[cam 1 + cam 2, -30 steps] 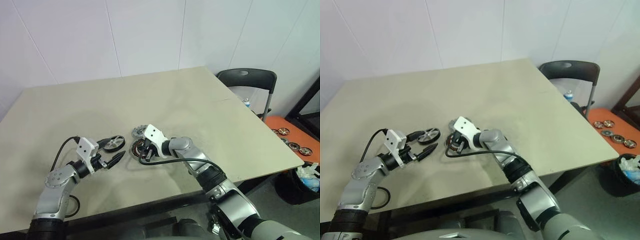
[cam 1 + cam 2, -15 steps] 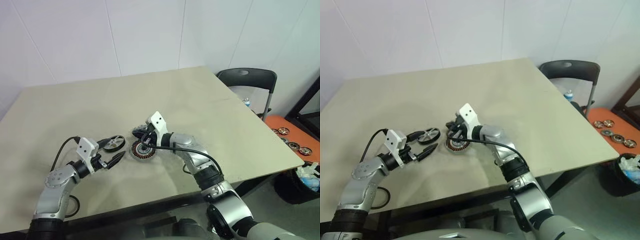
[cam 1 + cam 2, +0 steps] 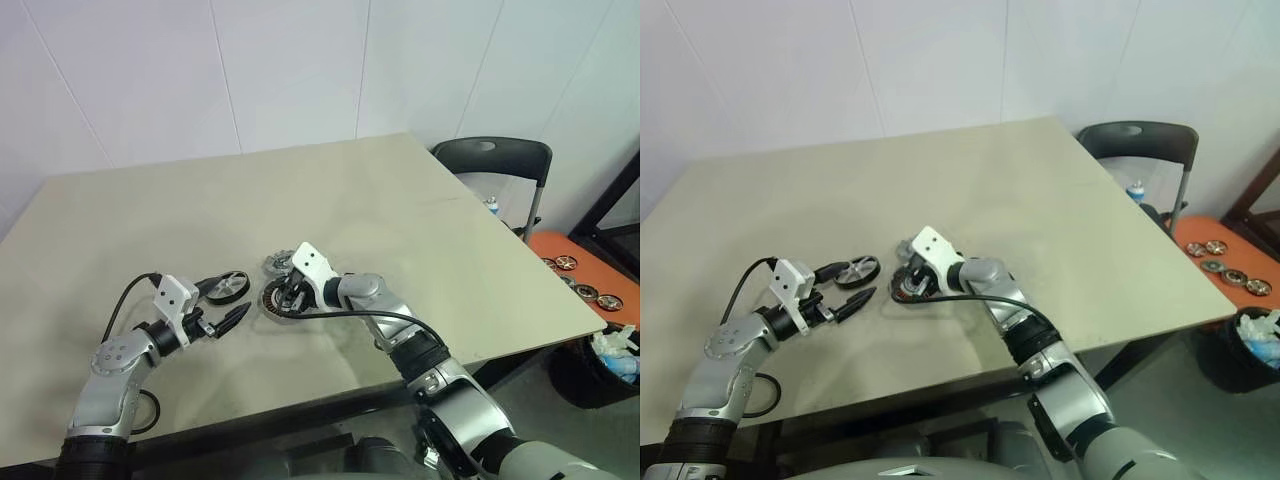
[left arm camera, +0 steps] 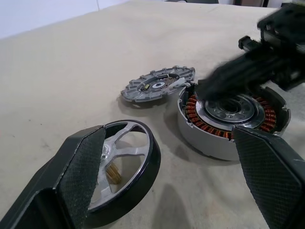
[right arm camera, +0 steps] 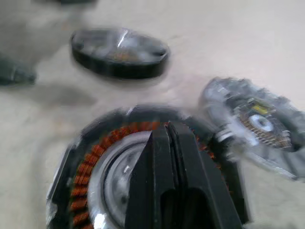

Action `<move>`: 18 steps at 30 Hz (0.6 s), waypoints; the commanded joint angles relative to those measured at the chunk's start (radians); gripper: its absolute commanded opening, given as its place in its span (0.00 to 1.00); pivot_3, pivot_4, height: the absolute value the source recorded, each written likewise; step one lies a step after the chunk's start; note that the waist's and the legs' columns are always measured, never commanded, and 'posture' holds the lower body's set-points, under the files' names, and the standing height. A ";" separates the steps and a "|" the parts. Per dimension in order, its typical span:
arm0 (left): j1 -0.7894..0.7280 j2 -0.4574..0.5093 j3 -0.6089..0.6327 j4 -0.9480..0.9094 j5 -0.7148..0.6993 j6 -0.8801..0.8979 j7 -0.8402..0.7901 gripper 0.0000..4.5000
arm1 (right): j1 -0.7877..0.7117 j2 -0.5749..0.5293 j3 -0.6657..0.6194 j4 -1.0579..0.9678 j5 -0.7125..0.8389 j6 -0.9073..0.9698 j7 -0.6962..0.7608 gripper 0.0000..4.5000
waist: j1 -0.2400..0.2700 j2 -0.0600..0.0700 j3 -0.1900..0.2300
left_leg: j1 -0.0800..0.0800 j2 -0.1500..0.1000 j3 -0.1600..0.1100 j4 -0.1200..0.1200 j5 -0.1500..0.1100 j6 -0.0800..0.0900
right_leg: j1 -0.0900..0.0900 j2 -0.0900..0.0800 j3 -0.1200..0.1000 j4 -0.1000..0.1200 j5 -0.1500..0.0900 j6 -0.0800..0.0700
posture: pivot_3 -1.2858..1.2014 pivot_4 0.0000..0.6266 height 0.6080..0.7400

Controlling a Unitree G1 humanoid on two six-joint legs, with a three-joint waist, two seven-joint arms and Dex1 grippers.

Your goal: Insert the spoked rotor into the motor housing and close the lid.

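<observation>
The motor housing (image 3: 283,298), a squat metal disc with copper windings, lies near the table's front middle. My right gripper (image 3: 290,296) is shut, its tips over the housing's ring of windings. Whether they touch it I cannot tell. The silver-grey lid (image 3: 277,264) lies flat just behind the housing. To the left lies the spoked rotor (image 4: 125,162), a black ring with silvery spokes. My left gripper (image 3: 226,305) is open, low over the table beside the rotor. One of its fingers (image 4: 81,181) overlaps the ring's edge, and nothing is held.
The beige table (image 3: 400,200) has wide bare room behind and to the right of the parts. Beyond its right edge stand a black chair (image 3: 495,160), an orange surface (image 3: 580,265) with several round motor parts, and a bin (image 3: 610,350).
My right hand tipped up over the housing's far side half a second ago and has come back down over its windings. The left arm and the three parts have stayed put.
</observation>
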 commanded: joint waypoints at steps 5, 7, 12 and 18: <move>-0.020 0.005 0.004 -0.012 0.000 -0.010 -0.003 1.00 | -0.016 0.032 -0.046 -0.055 0.052 -0.069 0.014 0.01 | -0.001 0.000 0.000 | 0.000 0.000 0.000 -0.001 0.000 0.000 | 0.000 0.000 0.000 -0.001 0.000 0.000 | 0.52 0.00 1.00; -0.022 0.006 0.004 -0.010 0.000 -0.011 -0.003 1.00 | -0.016 0.013 -0.003 -0.038 0.018 -0.025 0.030 0.01 | -0.001 0.000 0.000 | 0.000 0.000 0.000 -0.001 0.000 0.000 | 0.000 0.000 0.000 -0.001 0.000 0.000 | 0.52 0.00 1.00; -0.024 0.005 0.004 -0.008 0.001 -0.013 -0.004 1.00 | 0.019 -0.058 0.150 0.035 -0.099 0.084 0.078 0.01 | 0.001 0.002 -0.002 | 0.001 0.000 0.001 0.000 0.000 0.000 | 0.000 0.000 0.000 0.000 0.000 0.000 | 0.52 0.00 1.00; -0.027 0.004 0.003 -0.006 0.002 -0.013 -0.001 1.00 | -0.008 -0.018 0.053 0.004 -0.043 -0.018 0.008 0.01 | 0.001 0.000 -0.003 | 0.003 0.000 0.001 0.001 0.000 0.000 | 0.003 0.000 0.000 0.000 0.000 0.000 | 0.52 0.00 1.00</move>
